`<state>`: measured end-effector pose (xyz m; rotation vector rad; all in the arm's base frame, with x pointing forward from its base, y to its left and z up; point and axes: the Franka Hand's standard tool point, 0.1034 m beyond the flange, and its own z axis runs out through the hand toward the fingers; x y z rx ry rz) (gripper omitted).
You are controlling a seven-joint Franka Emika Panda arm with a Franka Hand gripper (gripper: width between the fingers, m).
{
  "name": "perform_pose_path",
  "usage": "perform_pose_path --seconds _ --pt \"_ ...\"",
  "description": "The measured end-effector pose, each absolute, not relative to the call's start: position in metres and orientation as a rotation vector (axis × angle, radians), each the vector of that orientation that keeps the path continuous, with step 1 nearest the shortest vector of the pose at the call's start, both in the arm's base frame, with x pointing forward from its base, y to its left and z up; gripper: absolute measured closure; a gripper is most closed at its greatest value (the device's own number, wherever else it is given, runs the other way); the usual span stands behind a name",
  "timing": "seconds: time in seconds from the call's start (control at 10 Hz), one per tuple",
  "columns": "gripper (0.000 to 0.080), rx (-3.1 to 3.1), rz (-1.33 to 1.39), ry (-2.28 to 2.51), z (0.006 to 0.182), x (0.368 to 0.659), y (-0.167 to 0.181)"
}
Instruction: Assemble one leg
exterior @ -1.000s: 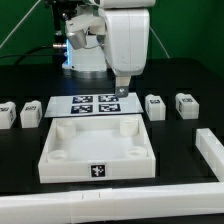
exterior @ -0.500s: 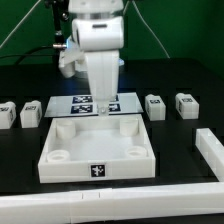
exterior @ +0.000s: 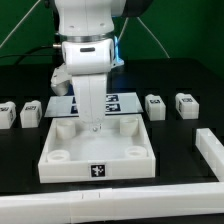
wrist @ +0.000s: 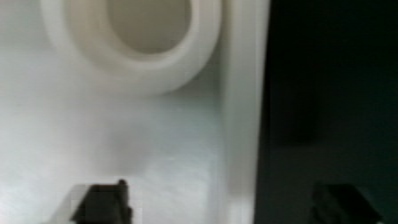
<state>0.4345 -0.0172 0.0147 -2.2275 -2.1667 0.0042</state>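
Note:
Four small white legs with black-and-white tags stand on the black table: two at the exterior view's left (exterior: 6,113) (exterior: 32,111) and two at its right (exterior: 155,106) (exterior: 186,103). The large white panel (exterior: 120,150) with round corner sockets lies in the middle. My gripper (exterior: 96,126) hangs over the panel's far edge, open and empty, touching no leg. In the wrist view my gripper (wrist: 228,205) straddles the panel's edge (wrist: 196,150), with one dark fingertip (wrist: 103,203) over the white surface near a round socket (wrist: 134,40) and the other over the black table.
The marker board (exterior: 125,101) lies behind the panel, partly hidden by my arm. A long white bar (exterior: 212,152) lies at the exterior view's right and another (exterior: 110,206) along the front edge.
My arm has moved toward the exterior view's left and forward, from above the marker board to above the panel's far edge. The legs and panel have not moved.

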Motion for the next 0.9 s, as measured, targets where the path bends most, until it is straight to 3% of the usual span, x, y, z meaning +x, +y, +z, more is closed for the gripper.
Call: perform_pose_path --seconds 0.2,0.3,0.4,0.9 --pt "0.0557 -2.228 0.004 -2.166 0.0146 0.4344 -0.0174" --pt "0.0557 -2.228 0.004 -2.166 0.0146 0.4344 -0.0174" --pt "0.0737 -2.228 0.005 -2.166 0.0146 0.4344 -0.0175" --pt "0.0742 -2.229 0.004 -2.166 0.0148 0.4346 -0.0176"
